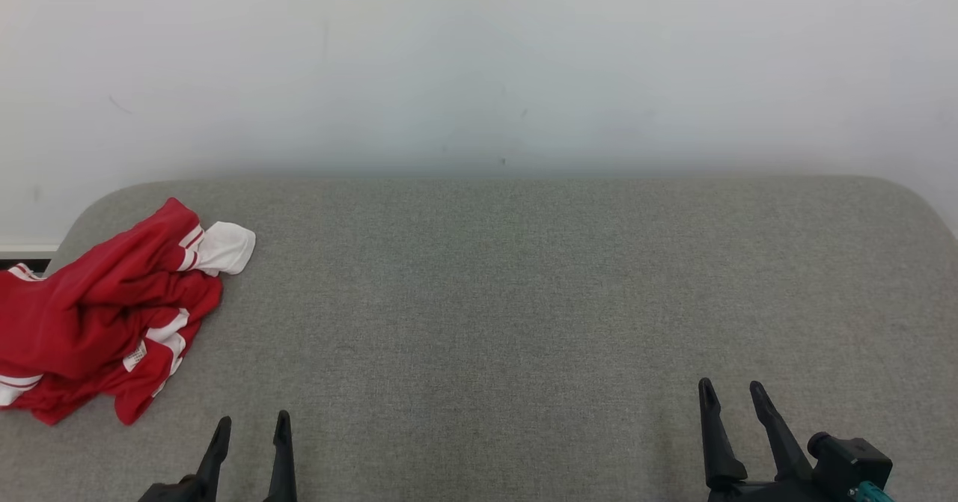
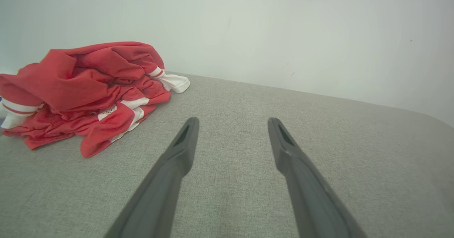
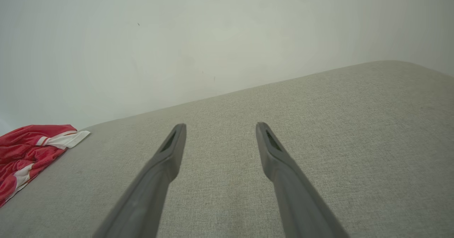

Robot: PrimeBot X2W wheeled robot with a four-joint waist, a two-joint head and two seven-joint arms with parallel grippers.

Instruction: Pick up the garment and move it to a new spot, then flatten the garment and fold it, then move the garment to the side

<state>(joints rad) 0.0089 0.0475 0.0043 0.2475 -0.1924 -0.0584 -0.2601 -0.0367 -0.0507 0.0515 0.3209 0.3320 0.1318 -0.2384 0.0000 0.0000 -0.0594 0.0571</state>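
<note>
A red garment with white stripes and a white cuff lies crumpled at the left end of the grey fabric surface. In the left wrist view the garment is a heap to the upper left, apart from the fingers. From the right wrist view the garment sits at the far left edge. My left gripper stands open near the front edge, just right of the garment and below it. At the front right my right gripper is open too, with nothing between its fingers.
A pale wall runs behind the rounded back edge of the surface. The surface's corners curve off at the far left and far right. A dark strip shows past the left edge.
</note>
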